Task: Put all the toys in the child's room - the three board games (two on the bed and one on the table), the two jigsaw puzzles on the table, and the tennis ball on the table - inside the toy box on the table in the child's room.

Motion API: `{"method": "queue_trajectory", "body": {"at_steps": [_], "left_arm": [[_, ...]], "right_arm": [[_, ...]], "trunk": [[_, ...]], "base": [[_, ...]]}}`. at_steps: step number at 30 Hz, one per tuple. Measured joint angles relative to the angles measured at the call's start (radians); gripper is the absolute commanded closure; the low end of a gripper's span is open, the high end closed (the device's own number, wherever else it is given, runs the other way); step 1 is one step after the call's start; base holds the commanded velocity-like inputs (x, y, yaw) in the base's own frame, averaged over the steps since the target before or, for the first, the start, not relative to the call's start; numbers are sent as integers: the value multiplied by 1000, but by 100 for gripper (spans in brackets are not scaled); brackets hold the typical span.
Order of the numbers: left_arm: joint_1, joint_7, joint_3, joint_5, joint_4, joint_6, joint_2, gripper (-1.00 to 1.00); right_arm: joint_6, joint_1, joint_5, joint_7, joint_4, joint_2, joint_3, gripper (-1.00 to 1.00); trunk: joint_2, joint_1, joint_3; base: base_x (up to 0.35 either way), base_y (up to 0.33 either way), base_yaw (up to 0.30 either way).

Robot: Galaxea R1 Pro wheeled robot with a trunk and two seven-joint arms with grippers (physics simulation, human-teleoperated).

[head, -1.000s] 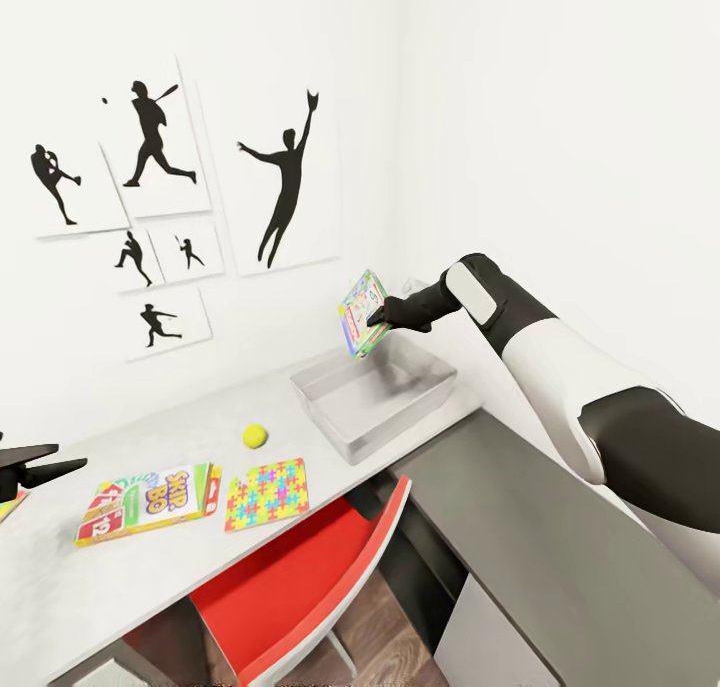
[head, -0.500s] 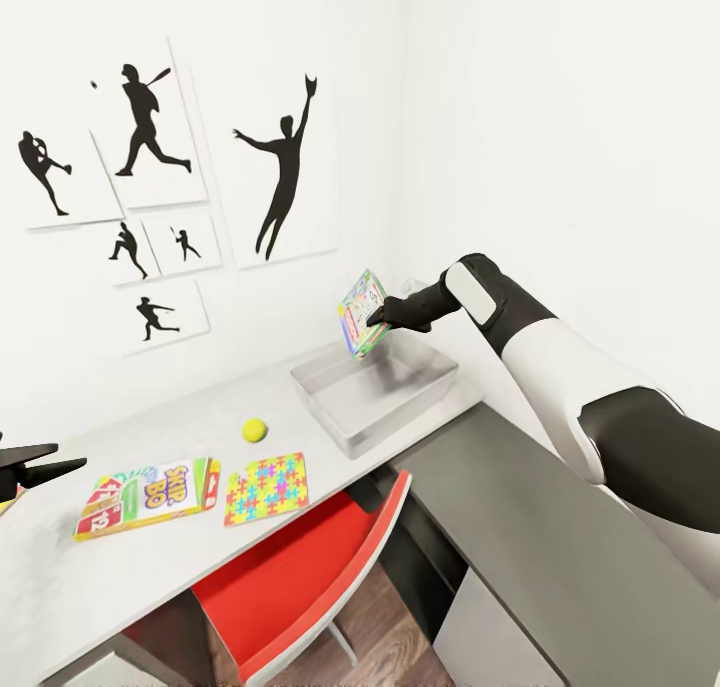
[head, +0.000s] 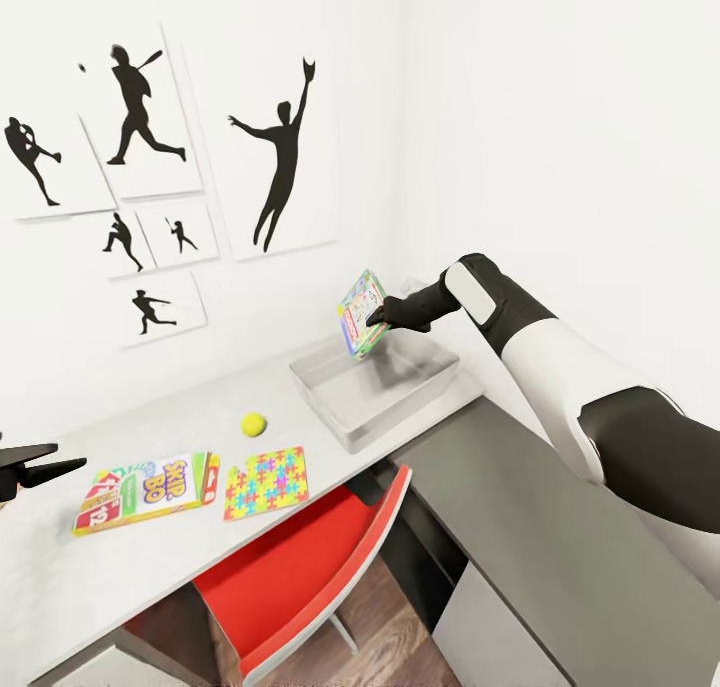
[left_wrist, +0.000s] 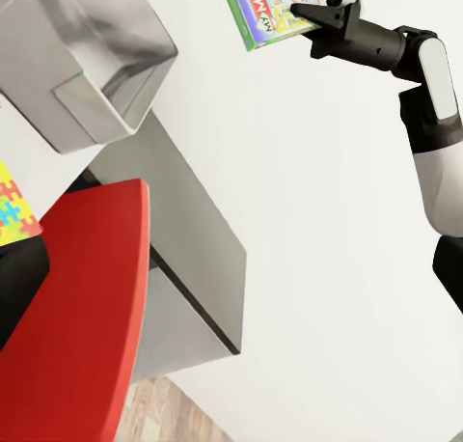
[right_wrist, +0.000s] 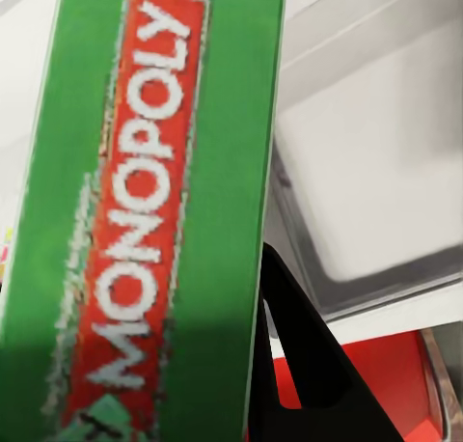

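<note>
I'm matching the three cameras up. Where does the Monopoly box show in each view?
Head view: Monopoly box right of centre, held tilted above the toy box by the right gripper.
Left wrist view: box along the upper edge.
Right wrist view: green box side covers the picture's left half.
Shared landmark: the clear toy box.

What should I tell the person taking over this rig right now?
Right tool: shut on the Monopoly box, held tilted in the air over the toy box.
Left tool: fingers wide open, empty, hovering at the table's left end.
On the table: Skip-Bo game, jigsaw puzzle, tennis ball.
Done: nothing visibly inside the toy box yet.
Left: drop the Monopoly box in, then the rest. The other puzzle and board game aren't located.
</note>
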Motion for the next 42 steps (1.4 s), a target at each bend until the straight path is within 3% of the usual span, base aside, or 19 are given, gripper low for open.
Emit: {"method": "queue_trajectory", "body": {"at_steps": [32,42], "left_arm": [[0,0,0,0,-2,0,0,-100],[0,0,0,0,-2,0,0,-100]], "right_arm": [[0,-3,0,4,0,2,-1,100],[0,-3,0,39,0,2,0,100]], "trunk": [[0,0,-53],[0,0,-70]], "base": [[0,0,0],[0,0,0]]}}
